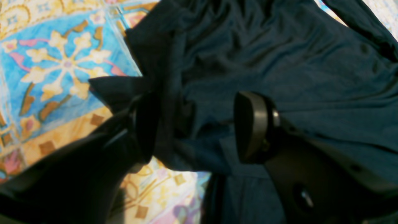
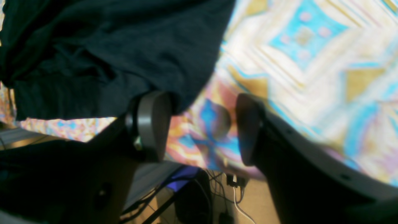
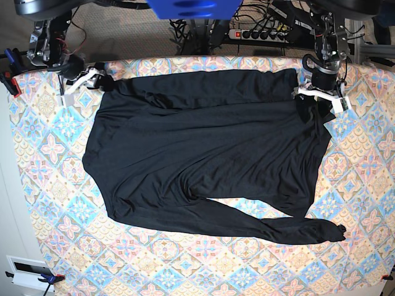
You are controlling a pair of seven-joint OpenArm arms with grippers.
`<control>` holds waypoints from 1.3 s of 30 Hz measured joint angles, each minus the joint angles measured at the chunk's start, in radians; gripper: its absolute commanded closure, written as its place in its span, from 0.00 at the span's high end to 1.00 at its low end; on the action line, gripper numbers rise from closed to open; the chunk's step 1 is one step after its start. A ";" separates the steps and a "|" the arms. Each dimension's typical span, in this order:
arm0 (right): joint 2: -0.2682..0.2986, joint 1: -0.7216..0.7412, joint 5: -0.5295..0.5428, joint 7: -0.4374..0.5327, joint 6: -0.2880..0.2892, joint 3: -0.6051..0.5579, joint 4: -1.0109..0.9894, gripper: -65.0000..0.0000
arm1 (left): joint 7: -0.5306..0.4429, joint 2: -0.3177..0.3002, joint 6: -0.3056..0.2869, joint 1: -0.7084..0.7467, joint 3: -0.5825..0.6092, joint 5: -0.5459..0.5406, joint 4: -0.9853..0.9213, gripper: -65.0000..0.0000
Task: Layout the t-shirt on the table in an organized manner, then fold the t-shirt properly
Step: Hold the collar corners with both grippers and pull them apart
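One plain black long-sleeved t-shirt (image 3: 203,166) of thin fabric lies spread across the floral-tiled pastel bench (image 3: 55,203), one sleeve trailing toward the near edge. Left gripper (image 1: 199,127) straddles a fabric fold, jaws apart. Right gripper (image 2: 202,127) hovers open beside the shirt's edge. Cables (image 2: 230,193) hang below the bench.

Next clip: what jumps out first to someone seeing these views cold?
The black t-shirt sprawls across the patterned table, one long sleeve trailing along its near edge. At its far corners sit the left gripper and right gripper, jaws apart, the left one straddling a bunch of fabric.
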 measured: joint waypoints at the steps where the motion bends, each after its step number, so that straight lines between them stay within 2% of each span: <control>1: -0.010 0.000 0.004 0.000 0.002 -0.002 0.000 0.52 | 0.001 -0.001 0.000 0.000 0.000 0.000 0.001 0.58; 7: -0.031 0.002 0.014 0.006 0.003 -0.015 0.000 0.50 | 0.001 0.002 0.001 0.044 0.000 0.000 0.010 0.58; 9: -0.031 0.002 0.013 0.005 0.003 -0.015 -0.001 0.40 | 0.006 0.005 0.005 0.069 0.000 -0.002 0.036 0.58; 12: -0.033 0.000 0.010 -0.011 0.000 -0.020 -0.003 0.20 | 0.002 0.005 0.003 0.109 0.000 -0.005 0.110 0.58; 14: -0.039 0.000 0.008 -0.017 0.000 -0.020 -0.004 0.14 | -0.005 0.000 -0.004 0.146 0.000 -0.010 0.161 0.58; 18: -0.040 0.000 0.006 -0.017 0.000 -0.022 -0.005 0.13 | 0.003 -0.001 0.006 0.235 0.000 -0.134 0.196 0.58; 23: -0.039 0.000 0.003 -0.019 0.000 -0.022 -0.005 0.08 | 0.180 -0.002 -0.007 0.248 -0.014 -0.296 0.127 0.58; 25: -0.039 0.000 0.002 -0.021 0.000 -0.022 -0.005 0.08 | 0.188 0.003 -0.026 0.241 -0.047 -0.335 0.072 0.58; 33: -0.040 0.000 0.002 -0.024 0.000 -0.022 -0.005 0.08 | 0.168 -0.003 -0.074 0.163 -0.072 -0.383 -0.051 0.58; 39: -0.040 0.000 0.002 -0.024 0.000 -0.022 -0.005 0.08 | 0.168 -0.003 -0.076 0.160 -0.066 -0.387 -0.055 0.58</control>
